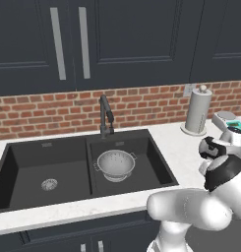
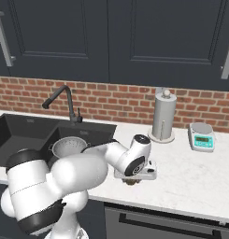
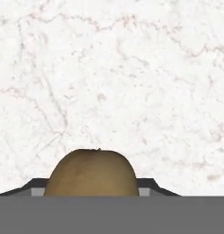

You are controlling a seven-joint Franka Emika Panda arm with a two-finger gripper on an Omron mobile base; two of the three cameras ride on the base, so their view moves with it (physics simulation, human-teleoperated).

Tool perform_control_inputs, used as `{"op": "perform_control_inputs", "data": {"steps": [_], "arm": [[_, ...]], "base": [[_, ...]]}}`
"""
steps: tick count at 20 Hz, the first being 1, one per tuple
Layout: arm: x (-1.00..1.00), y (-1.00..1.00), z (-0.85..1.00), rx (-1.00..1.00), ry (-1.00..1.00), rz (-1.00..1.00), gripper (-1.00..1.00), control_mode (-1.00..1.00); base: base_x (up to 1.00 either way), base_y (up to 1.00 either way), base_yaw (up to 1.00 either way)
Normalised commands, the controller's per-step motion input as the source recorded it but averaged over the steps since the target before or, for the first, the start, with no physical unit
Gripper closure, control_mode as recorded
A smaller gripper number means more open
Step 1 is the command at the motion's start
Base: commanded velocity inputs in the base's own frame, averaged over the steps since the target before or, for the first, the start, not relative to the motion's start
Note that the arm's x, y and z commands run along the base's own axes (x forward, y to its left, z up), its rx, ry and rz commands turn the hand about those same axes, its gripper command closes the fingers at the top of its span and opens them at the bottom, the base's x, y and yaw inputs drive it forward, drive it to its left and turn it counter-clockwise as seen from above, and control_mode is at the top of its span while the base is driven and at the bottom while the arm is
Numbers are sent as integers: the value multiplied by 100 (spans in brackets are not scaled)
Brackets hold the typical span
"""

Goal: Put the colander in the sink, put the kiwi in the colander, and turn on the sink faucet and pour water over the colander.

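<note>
The colander (image 1: 115, 165) is seen standing in the right basin of the sink (image 1: 23, 174), below the faucet (image 1: 106, 116). The kiwi (image 3: 91, 173) lies on the white marble counter (image 3: 131, 82), between the fingers of the gripper (image 2: 131, 180), which is lowered over it. The fingers are set close at either side of the fruit; whether they are pressed on it cannot be told. The kiwi is judged light, rounded and soft, so it is best taken across its middle with little force.
</note>
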Motion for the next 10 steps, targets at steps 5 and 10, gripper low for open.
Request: {"op": "perform_control_inputs", "data": {"steps": [5,10], "arm": [[-20,100,47,0,-42,29,100,-100],[0,100,57,0,-39,35,100,-100]], "base": [[0,0,0],[0,0,0]]}}
